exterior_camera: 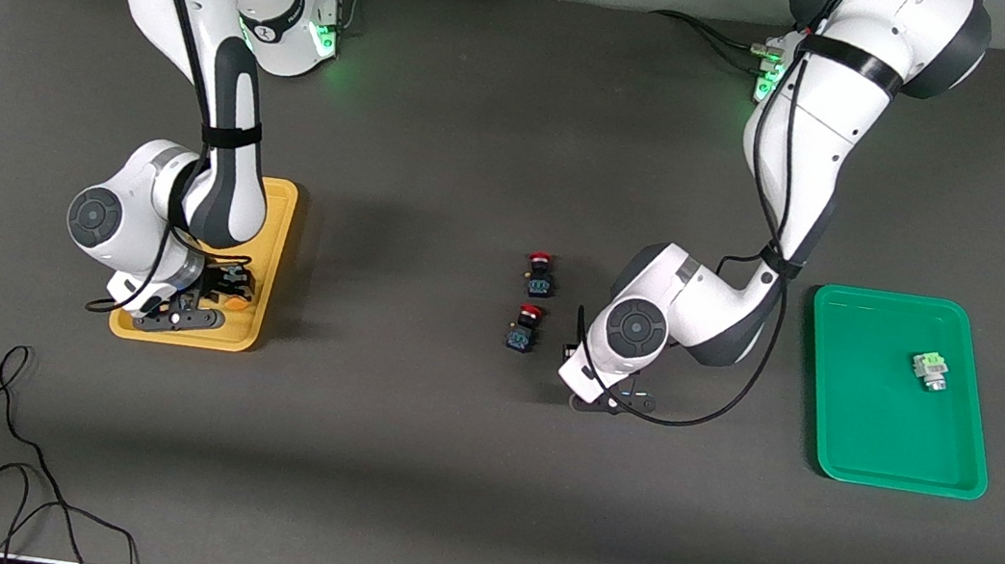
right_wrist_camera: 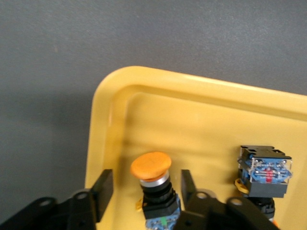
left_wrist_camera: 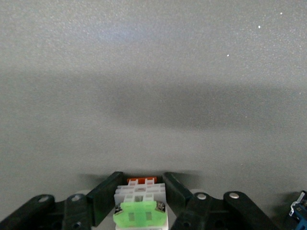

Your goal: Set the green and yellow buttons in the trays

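My left gripper (exterior_camera: 590, 393) is down at the table beside the two red-capped switches. In the left wrist view the left gripper (left_wrist_camera: 140, 184) is shut on a green button (left_wrist_camera: 139, 211) with a whitish body. Another green button (exterior_camera: 930, 369) lies in the green tray (exterior_camera: 863, 417). My right gripper (exterior_camera: 188, 313) is low over the yellow tray (exterior_camera: 282, 224). In its wrist view the right gripper (right_wrist_camera: 146, 181) stands open around a yellow button (right_wrist_camera: 151, 166), with a gap on each side. That button rests in the yellow tray (right_wrist_camera: 192, 120), beside a second dark-bodied button (right_wrist_camera: 265, 173).
Two red-capped switches (exterior_camera: 540, 270) (exterior_camera: 524, 326) sit mid-table, one nearer the front camera than the other. A blue corner of one (left_wrist_camera: 300, 213) shows in the left wrist view. Loose black cables (exterior_camera: 5, 449) trail near the front edge toward the right arm's end.
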### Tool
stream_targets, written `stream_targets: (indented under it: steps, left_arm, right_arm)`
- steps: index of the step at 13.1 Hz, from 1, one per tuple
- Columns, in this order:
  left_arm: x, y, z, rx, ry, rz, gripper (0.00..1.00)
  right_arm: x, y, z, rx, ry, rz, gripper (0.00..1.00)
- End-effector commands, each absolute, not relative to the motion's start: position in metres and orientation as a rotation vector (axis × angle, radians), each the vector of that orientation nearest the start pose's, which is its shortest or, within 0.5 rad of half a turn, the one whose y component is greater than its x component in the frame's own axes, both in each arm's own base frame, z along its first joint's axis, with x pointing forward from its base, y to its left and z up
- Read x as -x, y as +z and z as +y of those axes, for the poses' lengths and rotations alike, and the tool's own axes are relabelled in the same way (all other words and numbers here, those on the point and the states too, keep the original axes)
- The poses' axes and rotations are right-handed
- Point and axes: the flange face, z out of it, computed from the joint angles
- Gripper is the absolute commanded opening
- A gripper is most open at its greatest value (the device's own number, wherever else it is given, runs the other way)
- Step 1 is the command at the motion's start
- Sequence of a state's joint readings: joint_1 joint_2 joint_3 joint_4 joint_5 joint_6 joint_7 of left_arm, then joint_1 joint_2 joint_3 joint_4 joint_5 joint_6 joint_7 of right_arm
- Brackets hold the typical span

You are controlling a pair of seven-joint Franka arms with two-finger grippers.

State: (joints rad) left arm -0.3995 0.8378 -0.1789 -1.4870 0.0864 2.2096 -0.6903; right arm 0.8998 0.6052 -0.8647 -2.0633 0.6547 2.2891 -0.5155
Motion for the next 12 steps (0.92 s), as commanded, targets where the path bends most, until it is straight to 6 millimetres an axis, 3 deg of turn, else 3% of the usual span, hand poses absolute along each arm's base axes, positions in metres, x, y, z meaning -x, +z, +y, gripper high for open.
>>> stream_targets:
  steps: [1,3,6,8,10,12]
  left_arm:
    - [-0.604,0.179,-0.364,3.107,0.167,-0.199,0.00]
    - [-0.609,0.195,-0.355,3.093,0.193,-0.221,0.00]
    - [-0.625,0.250,-0.314,3.036,0.274,-0.252,0.00]
    - [-0.625,0.291,-0.298,3.017,0.290,-0.182,0.00]
    - [-0.632,0.333,-0.251,2.990,0.340,-0.182,0.00]
    - [-0.634,0.365,-0.195,2.958,0.431,-0.136,0.00]
  right_arm:
    - [-0.593,0.272,0.036,3.061,0.101,-0.141,1.00]
    - [-0.610,0.322,0.042,3.100,0.104,-0.139,1.00]
    - [-0.622,0.383,0.055,3.063,0.211,-0.104,1.00]
    - [-0.626,0.430,0.066,3.079,0.262,-0.107,1.00]
    - [-0.626,0.476,0.074,3.115,0.282,-0.113,1.00]
    - [-0.622,0.506,0.067,3.112,0.283,-0.107,1.00]
